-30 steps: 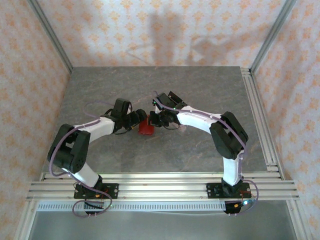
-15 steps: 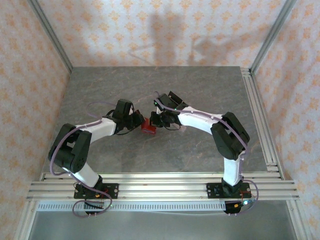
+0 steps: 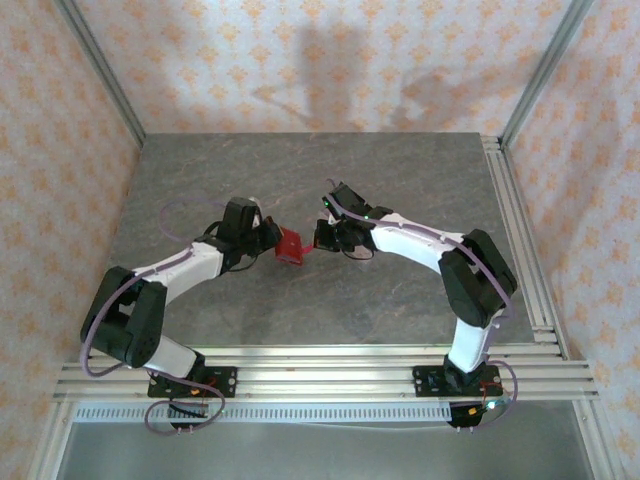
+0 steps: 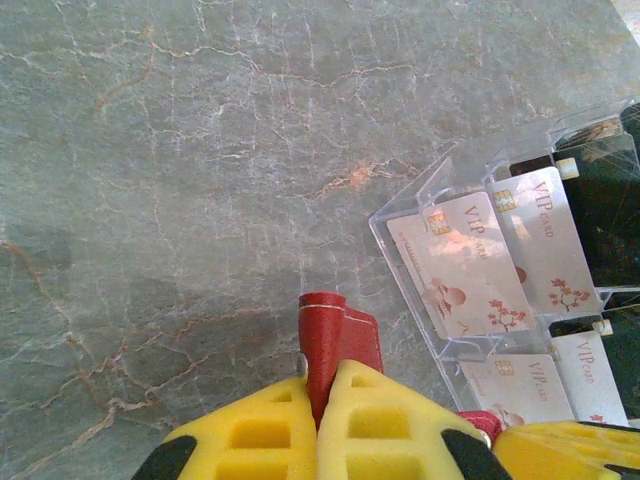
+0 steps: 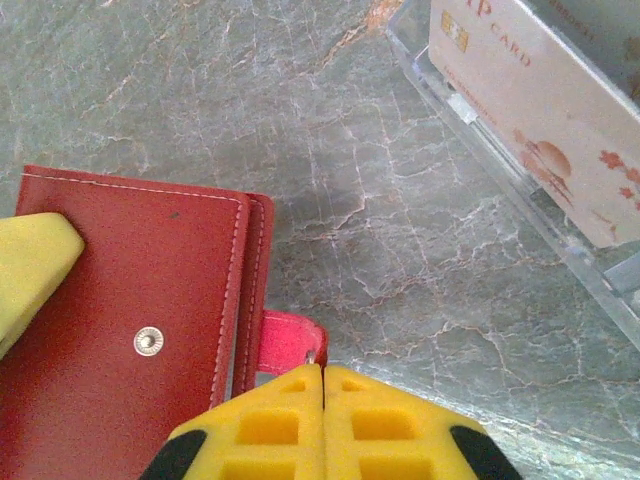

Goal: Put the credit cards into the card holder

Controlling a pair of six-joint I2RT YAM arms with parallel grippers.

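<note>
While left hand (image 4: 322, 378) clamps the card holder (image 4: 338, 335), right hand (image 5: 322, 375) pinches its tab (image 5: 285, 340).

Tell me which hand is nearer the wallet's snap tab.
Right. The right hand pinches the snap tab at its fingertips; the left hand clamps the red wallet at its opposite edge, away from the tab.

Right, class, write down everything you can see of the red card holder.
The card holder is a red fold-over wallet, leather-like, with pale stitching along its edge and a metal snap stud on its face. It is folded shut. A pinkish-red tab sticks out from its side. The left hand clamps one edge; the right hand pinches the tab's tip. It sits between the two arms, apparently lifted off the grey table.
</note>
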